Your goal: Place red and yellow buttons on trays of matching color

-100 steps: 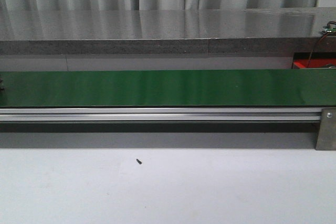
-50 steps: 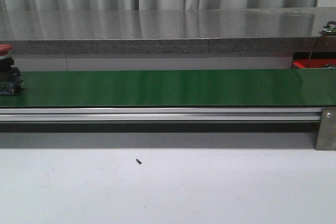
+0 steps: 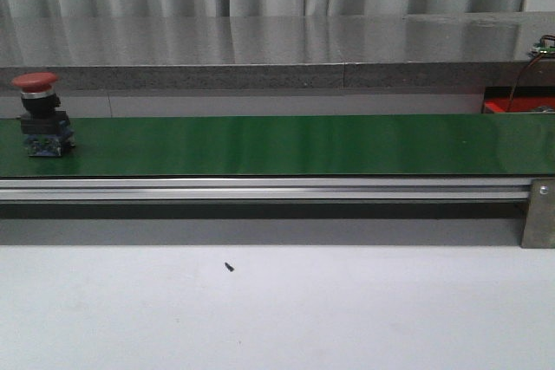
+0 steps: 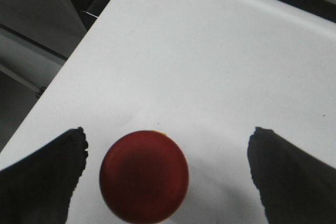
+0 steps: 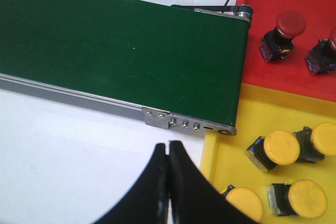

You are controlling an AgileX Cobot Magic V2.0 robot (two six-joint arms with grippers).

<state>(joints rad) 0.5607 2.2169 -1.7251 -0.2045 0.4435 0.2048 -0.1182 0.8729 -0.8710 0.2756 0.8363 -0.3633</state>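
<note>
A red button [image 3: 42, 115] stands upright near the left end of the green belt [image 3: 295, 145], with the belt bare along the rest of its length to the right. The left gripper [image 4: 168, 171] has its fingers [image 4: 47, 177] spread wide above the white tabletop [image 4: 210, 66], with another red button [image 4: 144, 177] between them, nearer one finger and untouched. The right gripper [image 5: 168, 182] has its fingers pressed together, holding nothing, near the belt's end, beside the red tray [image 5: 273, 82] and the yellow tray [image 5: 231, 156], which meet edge to edge.

a red-capped button [image 3: 41, 115] stands upright near the left end of the green conveyor belt [image 3: 295, 145], black body under the cap. a silver rail [image 3: 260, 188] runs along the belt's near edge. a small dark speck [image 3: 230, 267] lies on the white tabletop [image 3: 347, 309].
</note>
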